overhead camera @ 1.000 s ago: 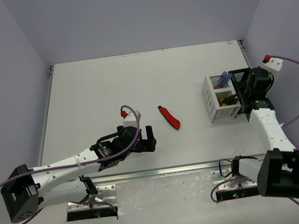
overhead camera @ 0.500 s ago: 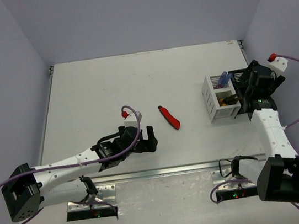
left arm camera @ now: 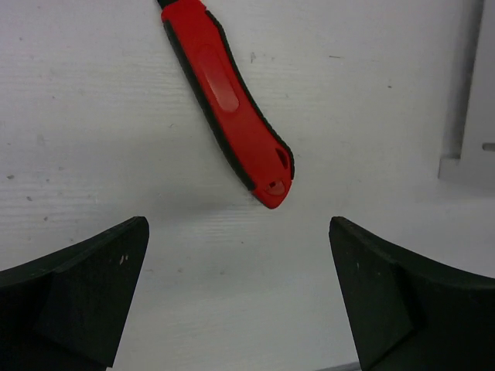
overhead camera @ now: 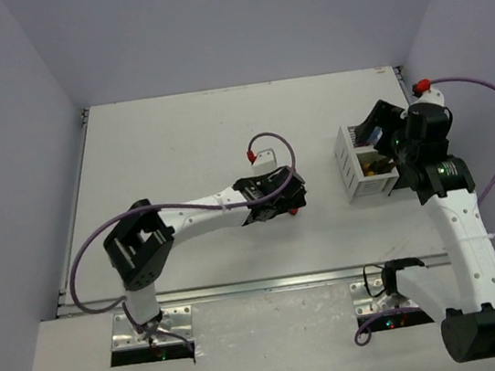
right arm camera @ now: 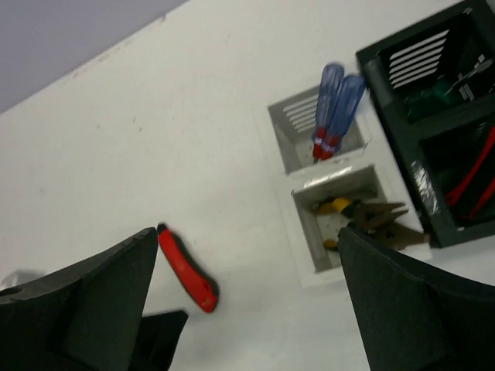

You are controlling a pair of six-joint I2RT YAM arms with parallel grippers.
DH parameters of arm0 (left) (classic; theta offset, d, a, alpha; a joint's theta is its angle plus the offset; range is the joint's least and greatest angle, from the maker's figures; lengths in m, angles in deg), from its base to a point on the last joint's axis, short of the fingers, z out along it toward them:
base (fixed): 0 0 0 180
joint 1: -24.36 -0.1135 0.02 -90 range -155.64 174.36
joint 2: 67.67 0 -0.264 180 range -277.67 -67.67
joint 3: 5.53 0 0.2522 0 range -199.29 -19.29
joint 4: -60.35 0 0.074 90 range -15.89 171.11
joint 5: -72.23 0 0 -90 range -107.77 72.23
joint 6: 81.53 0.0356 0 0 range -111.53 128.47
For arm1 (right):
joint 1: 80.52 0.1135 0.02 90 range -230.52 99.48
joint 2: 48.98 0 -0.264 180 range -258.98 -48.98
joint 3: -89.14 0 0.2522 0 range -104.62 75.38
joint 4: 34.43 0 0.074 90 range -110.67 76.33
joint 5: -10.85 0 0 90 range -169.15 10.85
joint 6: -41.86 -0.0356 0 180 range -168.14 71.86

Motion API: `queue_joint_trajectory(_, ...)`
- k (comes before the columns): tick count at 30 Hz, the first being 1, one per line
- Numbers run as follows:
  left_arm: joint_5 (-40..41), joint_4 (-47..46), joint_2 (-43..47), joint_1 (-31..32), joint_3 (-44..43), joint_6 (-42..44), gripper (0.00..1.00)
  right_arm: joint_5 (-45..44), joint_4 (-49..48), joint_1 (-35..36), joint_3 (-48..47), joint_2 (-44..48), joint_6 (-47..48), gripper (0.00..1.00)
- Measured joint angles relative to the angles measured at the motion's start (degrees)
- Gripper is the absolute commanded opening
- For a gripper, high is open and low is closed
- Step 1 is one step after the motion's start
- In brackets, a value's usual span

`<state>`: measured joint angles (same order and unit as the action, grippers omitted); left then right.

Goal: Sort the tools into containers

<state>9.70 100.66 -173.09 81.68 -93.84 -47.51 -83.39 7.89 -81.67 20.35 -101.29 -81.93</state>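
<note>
White table point(overhead camera: 178, 149), red cutter point(left arm camera: 232, 108) near gaping left pincer point(left arm camera: 236, 255)

top: overhead | left wrist: close, downward | right wrist: higher | shared: red cutter point(left arm camera: 232, 108)

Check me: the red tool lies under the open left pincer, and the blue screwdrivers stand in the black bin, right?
No: the blue screwdrivers stand in the white bin, as the right wrist view shows. The red tool does lie under the open left pincer.

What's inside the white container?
Two blue-handled screwdrivers stand in one compartment of the white container, and yellow-and-black pliers lie in the other. The screwdrivers' tips cannot be seen.
</note>
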Motion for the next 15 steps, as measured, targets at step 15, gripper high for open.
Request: queue_joint_trajectory(15,4.5,19.5,-25.6,-1.1,-27.9,-12.8,0.75,20.3,7.6,0.1,14.2,23.0,1.9,0.99)
